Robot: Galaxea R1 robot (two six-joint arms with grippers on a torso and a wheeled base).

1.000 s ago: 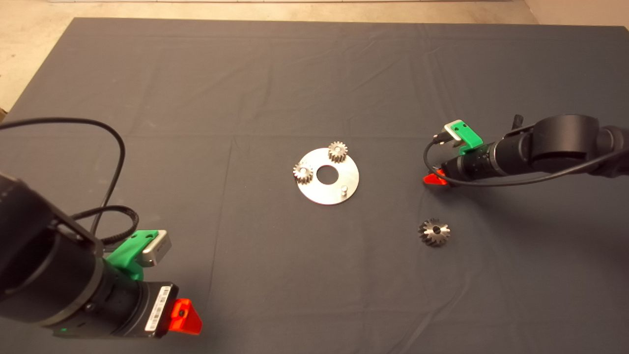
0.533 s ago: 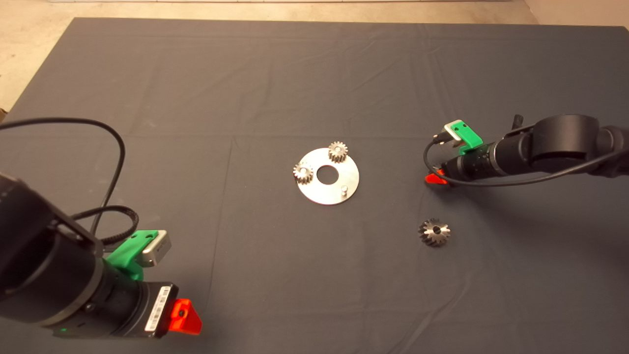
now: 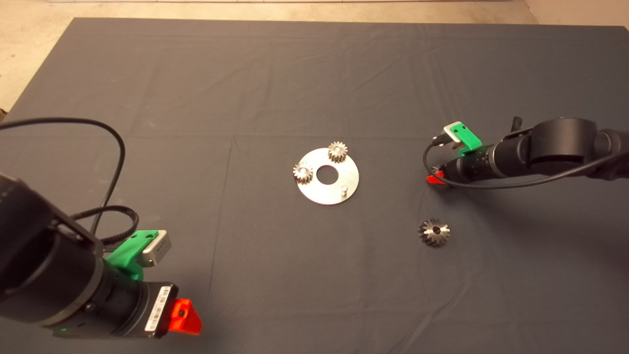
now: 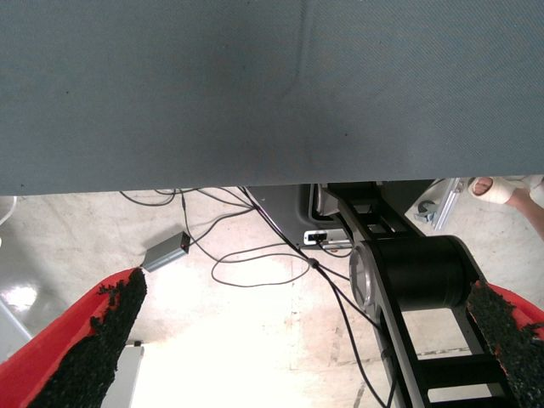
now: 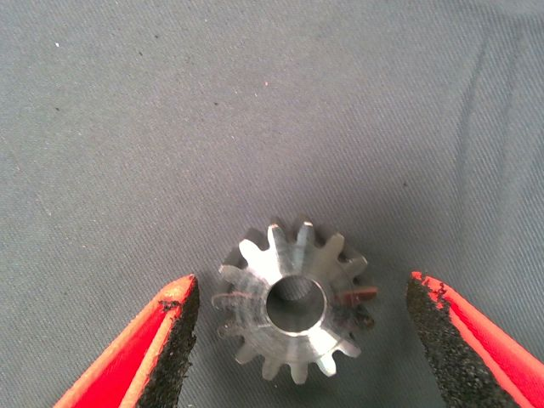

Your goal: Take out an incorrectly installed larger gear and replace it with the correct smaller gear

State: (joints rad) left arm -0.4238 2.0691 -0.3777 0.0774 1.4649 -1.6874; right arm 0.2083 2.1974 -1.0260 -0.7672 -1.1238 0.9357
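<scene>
While the right claw (image 3: 435, 177) hangs low over the mat (image 3: 314, 73) at right of centre in the head view, its red fingers (image 5: 157, 340) stand spread wide with the smaller gear (image 5: 293, 310) lying flat between them, touching neither pad. In the head view that gear is hidden under the claw. The larger gear (image 3: 434, 232) lies on the mat at lower right of centre, bright face up, below the right claw and apart from it. A round silver plate (image 3: 339, 184) sits mid-frame with a centre hole; two pale small gears (image 3: 303, 173) sit on it, one at its left edge and one at its top edge, and a bare peg (image 3: 345, 188) stands at its lower right. The left claw (image 3: 185, 316) is parked at lower left of the head view, off to the side of everything. Its wrist view shows its fingers (image 4: 102, 340) spread apart, the worktop edge, floor with cables (image 4: 255, 272) and a person's foot (image 4: 501, 187) at the right edge.
</scene>
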